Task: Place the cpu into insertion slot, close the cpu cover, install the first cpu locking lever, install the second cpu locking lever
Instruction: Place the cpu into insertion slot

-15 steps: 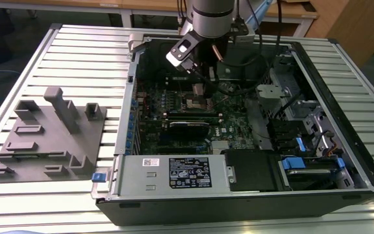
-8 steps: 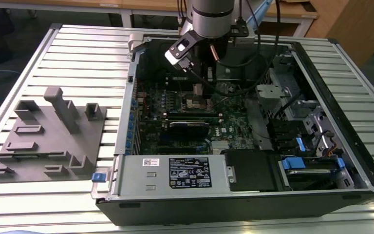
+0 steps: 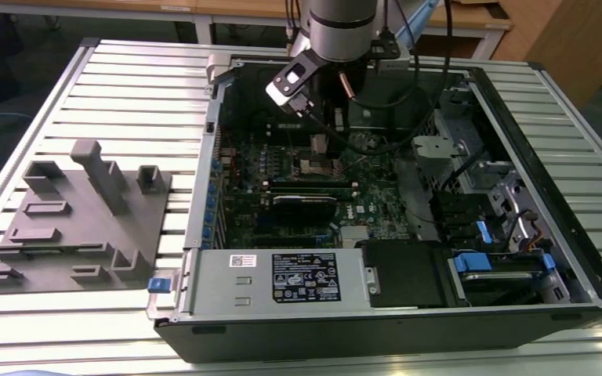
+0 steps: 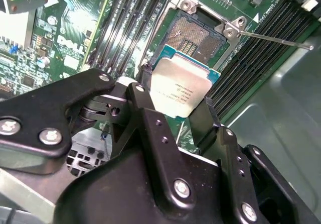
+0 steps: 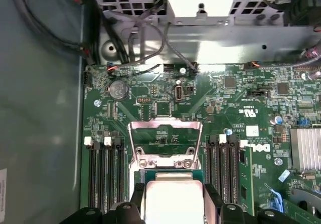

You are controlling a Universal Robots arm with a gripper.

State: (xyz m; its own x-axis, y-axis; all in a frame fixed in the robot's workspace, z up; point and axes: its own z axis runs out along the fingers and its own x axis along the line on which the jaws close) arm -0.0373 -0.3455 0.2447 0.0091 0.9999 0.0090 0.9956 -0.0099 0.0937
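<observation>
Open case (image 3: 385, 341) lies flat, so the motherboard (image 5: 165, 91) faces up. Gripper (image 4: 176, 94) jaws pinch the cpu (image 4: 186, 83) by its edges, level, just over the bare slot (image 4: 198, 33), unseated. Cover (image 5: 165, 126) stands raised, leaving the slot clear.

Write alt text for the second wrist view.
The gripper holds the cpu by two opposite edges over the green motherboard, with the uncovered insertion slot just beyond it. Long black memory slots run on both sides of the slot.
</observation>
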